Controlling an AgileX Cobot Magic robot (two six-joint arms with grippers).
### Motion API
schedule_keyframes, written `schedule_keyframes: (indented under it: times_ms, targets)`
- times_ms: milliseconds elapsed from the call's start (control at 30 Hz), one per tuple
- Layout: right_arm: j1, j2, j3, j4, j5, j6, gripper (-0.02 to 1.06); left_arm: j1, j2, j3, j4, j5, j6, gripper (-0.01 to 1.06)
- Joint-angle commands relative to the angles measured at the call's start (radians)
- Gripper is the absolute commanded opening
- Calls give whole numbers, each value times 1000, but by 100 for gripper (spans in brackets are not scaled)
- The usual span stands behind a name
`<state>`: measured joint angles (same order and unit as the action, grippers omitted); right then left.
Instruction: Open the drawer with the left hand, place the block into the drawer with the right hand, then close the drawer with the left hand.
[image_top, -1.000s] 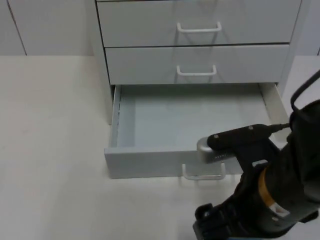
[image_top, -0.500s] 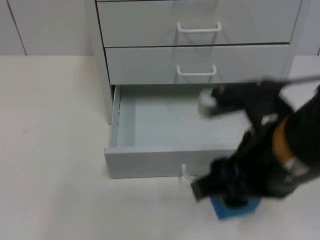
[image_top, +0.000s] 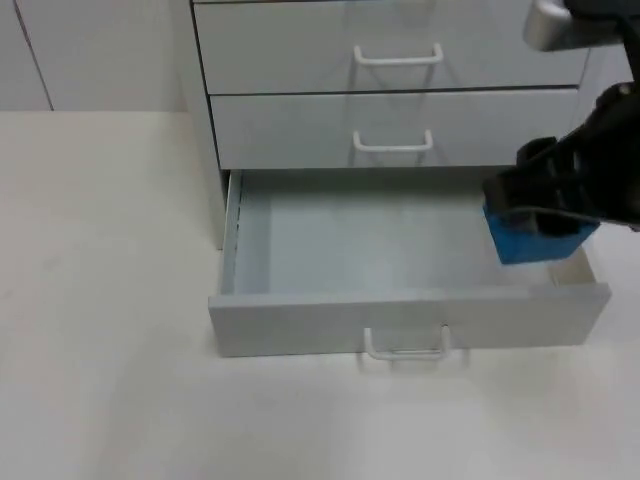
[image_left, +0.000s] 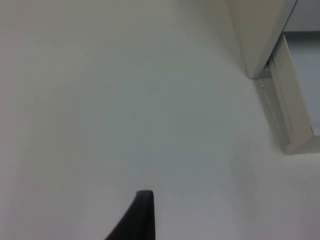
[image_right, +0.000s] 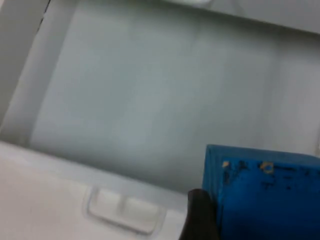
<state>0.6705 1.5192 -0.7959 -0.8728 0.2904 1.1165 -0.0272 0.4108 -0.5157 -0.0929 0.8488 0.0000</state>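
The right hand (image_top: 540, 215) is gripping the blue block (image_top: 530, 240) over the open drawer (image_top: 400, 320), toward its 3 o'clock wall. Released here, the block is risking a catch on that wall. The left hand (image_left: 140, 220) is waiting over the worktop (image_left: 125, 100); I cannot tell its opening.

A white table (image_top: 110, 300) spreads out in front of and to the left of a light grey cabinet (image_top: 205, 120). Two upper drawers are shut: the top one (image_top: 280, 45) and the middle one (image_top: 290, 128), each with a white handle, one (image_top: 398, 56) above the other (image_top: 392, 143). The cabinet's side wall (image_left: 260, 30) meets the table. Pale panels (image_top: 90, 50) stand behind the table at left.
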Motion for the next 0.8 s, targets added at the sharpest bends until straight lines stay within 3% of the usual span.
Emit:
schedule_keyframes:
  times_ms: [0, 533, 633, 767]
  targets:
    - [-49, 35, -22, -24, -72, 1, 0, 5, -4, 4, -7, -8, -6, 105]
    - [-81, 423, -277, -120, -78, -3, 0, 5, -4, 4, -7, -8, -6, 105]
    - [-81, 465, -303, -120, -78, -3, 5, 5, -4, 4, -7, -8, -6, 105]
    - [-81, 487, -318, -120, -105, -3, 36, 5, -4, 4, -7, -8, -6, 105]
